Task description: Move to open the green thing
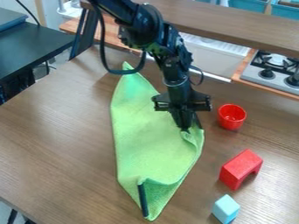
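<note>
Tool [185, 127] narrow, apparently pinching the green cloth [143, 140] at its edge nearest the red cup [232, 117]. Most of the cloth lies on the tool's far side from the cup; long axis runs from behind the tool toward the camera. Judgement: opening wants a pull across that axis, cupward.

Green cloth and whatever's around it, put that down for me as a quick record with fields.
cloth: green, long shape on the table
cloth state: not fully spread; near end folded, right side bunched
gripper: black, down at the bunched spot
dark strip: at the cloth's near end
cup: red, right of the cloth
arch block: red, nearer the camera than the cup
small block: light blue, nearest the camera
</note>
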`<action>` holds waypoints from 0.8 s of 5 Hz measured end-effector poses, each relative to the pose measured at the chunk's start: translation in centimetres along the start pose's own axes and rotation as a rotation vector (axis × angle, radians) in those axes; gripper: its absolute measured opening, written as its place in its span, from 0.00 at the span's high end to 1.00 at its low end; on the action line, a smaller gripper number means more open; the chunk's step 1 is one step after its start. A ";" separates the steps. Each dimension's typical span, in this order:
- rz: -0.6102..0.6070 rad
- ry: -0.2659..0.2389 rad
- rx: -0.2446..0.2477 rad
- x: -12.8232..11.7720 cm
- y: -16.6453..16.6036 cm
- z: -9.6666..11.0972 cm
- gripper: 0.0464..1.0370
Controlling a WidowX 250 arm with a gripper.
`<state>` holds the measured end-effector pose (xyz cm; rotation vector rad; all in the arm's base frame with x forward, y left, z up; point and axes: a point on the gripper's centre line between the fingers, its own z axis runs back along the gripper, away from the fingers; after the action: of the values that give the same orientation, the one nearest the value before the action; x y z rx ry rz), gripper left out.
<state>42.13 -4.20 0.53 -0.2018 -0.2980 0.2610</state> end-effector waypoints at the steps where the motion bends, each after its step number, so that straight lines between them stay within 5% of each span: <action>1: 0.004 0.003 -0.015 -0.1 -0.2 0.0 0.99; 2: -0.013 0.015 -0.058 -0.4 -0.6 0.1 0.99; 4: 0.012 0.012 -0.209 0.1 0.5 4.3 0.99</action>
<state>40.74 -3.05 4.51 -0.4116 -0.3119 0.2408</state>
